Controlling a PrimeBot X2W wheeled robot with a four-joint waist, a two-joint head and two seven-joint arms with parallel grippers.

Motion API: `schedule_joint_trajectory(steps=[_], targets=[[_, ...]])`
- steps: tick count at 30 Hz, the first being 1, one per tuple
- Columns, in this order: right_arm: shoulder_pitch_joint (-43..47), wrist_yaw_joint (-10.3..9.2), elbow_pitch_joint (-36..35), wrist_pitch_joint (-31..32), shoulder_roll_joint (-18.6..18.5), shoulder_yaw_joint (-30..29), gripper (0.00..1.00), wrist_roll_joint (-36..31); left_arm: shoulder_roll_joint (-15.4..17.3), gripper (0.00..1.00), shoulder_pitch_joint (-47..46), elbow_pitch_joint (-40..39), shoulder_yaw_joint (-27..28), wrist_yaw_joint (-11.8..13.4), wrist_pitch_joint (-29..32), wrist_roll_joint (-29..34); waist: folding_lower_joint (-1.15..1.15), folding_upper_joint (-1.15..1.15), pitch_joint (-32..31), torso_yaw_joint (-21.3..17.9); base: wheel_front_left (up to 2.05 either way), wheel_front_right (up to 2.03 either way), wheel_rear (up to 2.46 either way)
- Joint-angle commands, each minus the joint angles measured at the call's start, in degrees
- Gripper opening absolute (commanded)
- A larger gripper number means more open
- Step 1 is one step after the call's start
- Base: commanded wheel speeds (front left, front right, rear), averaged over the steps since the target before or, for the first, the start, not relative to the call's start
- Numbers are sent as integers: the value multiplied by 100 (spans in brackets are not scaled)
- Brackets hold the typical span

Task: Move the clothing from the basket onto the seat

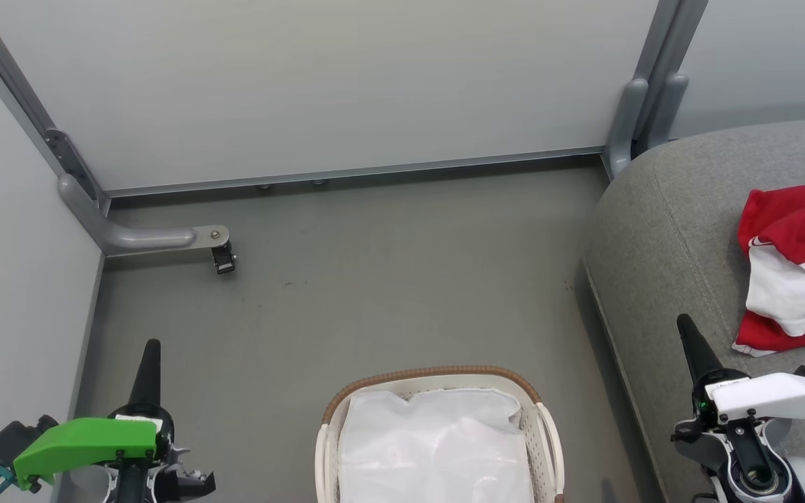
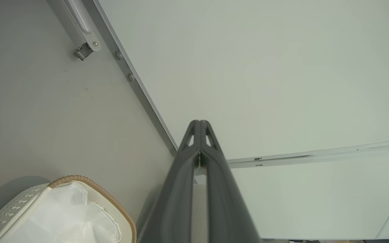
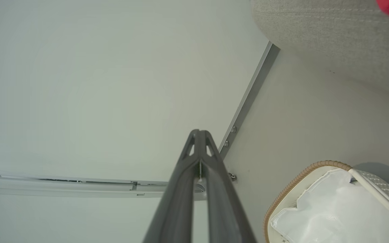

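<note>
Head view: left claw (image 1: 151, 355) and right claw (image 1: 688, 330) both closed and empty, either side of the basket (image 1: 430, 372), where white liner (image 1: 437, 447) shows; clothing (image 1: 794, 265) lies on the seat (image 1: 654, 230), so transfer looks finished and the next move calls for checking beneath the liner.

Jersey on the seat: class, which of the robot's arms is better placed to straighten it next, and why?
Right, probably. The right end effector, shut, sits at the edge of the seat beside the red and white jersey; the left end effector is beyond the basket, over the floor.
</note>
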Motion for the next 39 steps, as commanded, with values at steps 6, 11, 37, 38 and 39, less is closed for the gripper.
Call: schedule_joint_trajectory(steps=[6, 11, 37, 38, 39], targets=[[71, -2, -89, 104, -9, -61, 0, 341, 30, 0, -131, -63, 62, -47, 100, -378, 0, 41, -32, 1, 0, 0, 0], [88, -2, -108, 162, 0, -91, 0, 553, 31, 0, -143, -81, 92, -53, 162, -594, 0, 44, -57, 2, 0, 0, 0], [137, -3, -204, 416, 37, -211, 0, 1443, 35, 0, -158, -160, 216, -105, 428, -1542, 0, 54, -180, 6, 0, 0, 0], [136, -3, -204, 416, 37, -211, 0, 1438, 35, 0, -157, -159, 215, -105, 428, -1542, 0, 54, -180, 6, 0, 0, 0], [136, -3, -203, 416, 37, -211, 0, 1438, 35, 0, -157, -158, 214, -105, 428, -1542, 0, 54, -180, 6, 0, 0, 0]])
